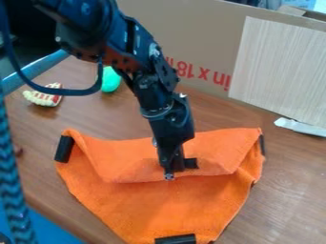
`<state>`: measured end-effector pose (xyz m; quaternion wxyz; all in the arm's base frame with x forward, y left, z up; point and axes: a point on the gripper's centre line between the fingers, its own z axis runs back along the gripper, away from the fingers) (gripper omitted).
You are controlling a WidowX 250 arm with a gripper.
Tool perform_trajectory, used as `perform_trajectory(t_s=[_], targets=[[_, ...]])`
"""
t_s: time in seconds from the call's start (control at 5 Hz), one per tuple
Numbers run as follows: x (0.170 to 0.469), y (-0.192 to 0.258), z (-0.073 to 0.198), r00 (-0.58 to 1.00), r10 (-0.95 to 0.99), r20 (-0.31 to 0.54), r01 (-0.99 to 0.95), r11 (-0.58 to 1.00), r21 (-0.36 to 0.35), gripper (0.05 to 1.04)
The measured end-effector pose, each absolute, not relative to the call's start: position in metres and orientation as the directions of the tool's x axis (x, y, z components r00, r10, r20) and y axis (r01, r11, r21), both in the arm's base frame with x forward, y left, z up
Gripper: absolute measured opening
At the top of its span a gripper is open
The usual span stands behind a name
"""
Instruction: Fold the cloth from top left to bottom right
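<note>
My gripper [169,174] hangs over the middle of the orange cloth [159,202], its tip at the lower edge of a folded-over flap. That flap, from the cloth's upper side, lies across the middle, sagging in soft waves. Beside the gripper's tip, on the right, is a black patch on the flap. Other black patches mark the cloth's left corner, right corner and bottom corner. Part of the flap behind the gripper is hidden.
A green object [111,79] and a cream and red toy [45,96] lie at the upper left of the brown table [290,190]. A cardboard box [191,28] and a pale board [280,71] stand behind. Blue braided cord runs down the left edge.
</note>
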<state>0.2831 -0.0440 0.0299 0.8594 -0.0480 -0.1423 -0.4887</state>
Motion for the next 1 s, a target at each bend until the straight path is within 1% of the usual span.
perform_trajectory(t_s=[0.2,0.4,0.6,0.8,1.0], targets=[[0.272,-0.058,0.036,0.478,-0.826,0.299,0.855,0.515,0.058,0.064],[0.263,-0.075,0.028,0.472,-0.839,0.269,0.858,0.508,0.078,0.064],[0.258,-0.084,0.018,0.471,-0.845,0.254,0.86,0.504,0.081,0.064],[0.252,-0.094,0.008,0.484,-0.843,0.234,0.859,0.509,0.056,0.089],[0.245,-0.101,0.004,0.478,-0.852,0.213,0.868,0.495,0.03,0.255]])
